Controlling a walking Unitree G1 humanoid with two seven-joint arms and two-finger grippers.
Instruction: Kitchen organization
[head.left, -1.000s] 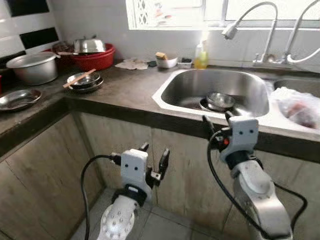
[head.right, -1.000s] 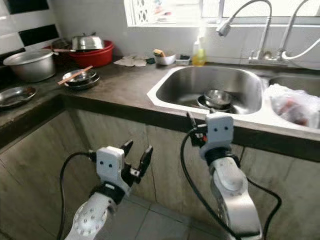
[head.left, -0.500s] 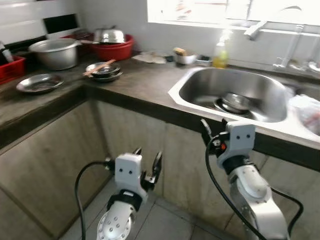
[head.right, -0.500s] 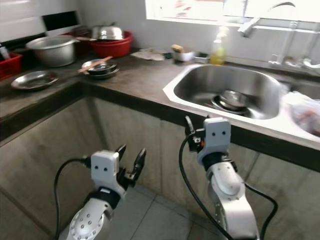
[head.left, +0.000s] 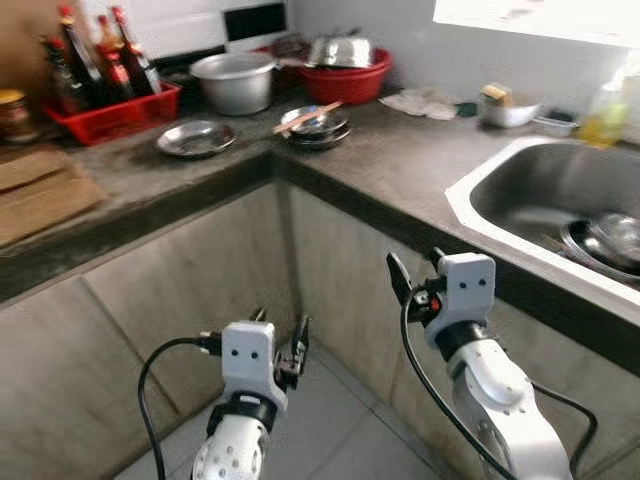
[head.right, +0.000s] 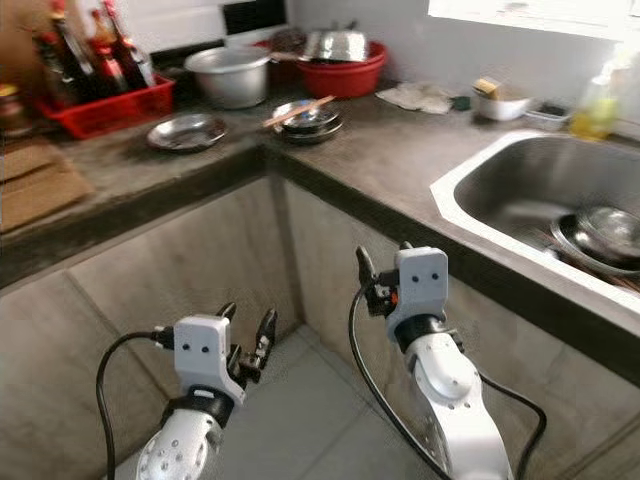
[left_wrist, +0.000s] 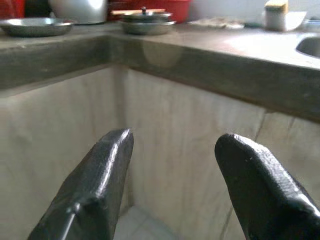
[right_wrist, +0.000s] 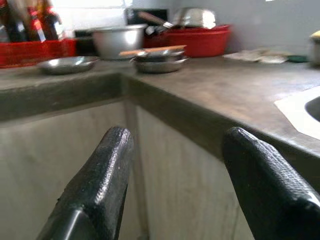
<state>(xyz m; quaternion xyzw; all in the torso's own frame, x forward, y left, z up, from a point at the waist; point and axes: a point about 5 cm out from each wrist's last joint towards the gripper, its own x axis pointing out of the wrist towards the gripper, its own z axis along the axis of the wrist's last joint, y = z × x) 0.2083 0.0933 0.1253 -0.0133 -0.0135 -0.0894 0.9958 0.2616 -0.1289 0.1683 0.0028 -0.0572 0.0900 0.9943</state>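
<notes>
Ahead, a grey bench (head.left: 400, 165) carries steel bowls (head.left: 314, 125) topped with chopsticks (head.left: 308, 116). Both my left fingers (left_wrist: 95, 195) and right fingers (right_wrist: 100, 185) gape wide, empty.

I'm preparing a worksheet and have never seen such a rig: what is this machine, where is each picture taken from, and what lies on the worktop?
It is a walking humanoid robot. Two pictures come from its head, two from its wrists. Its left gripper and right gripper hang below the worktop, fingers open, holding nothing. On the worktop: a red crate of bottles, a steel plate, stacked bowls with chopsticks, a metal pot and a red basin. Dishes lie in the sink.
</notes>
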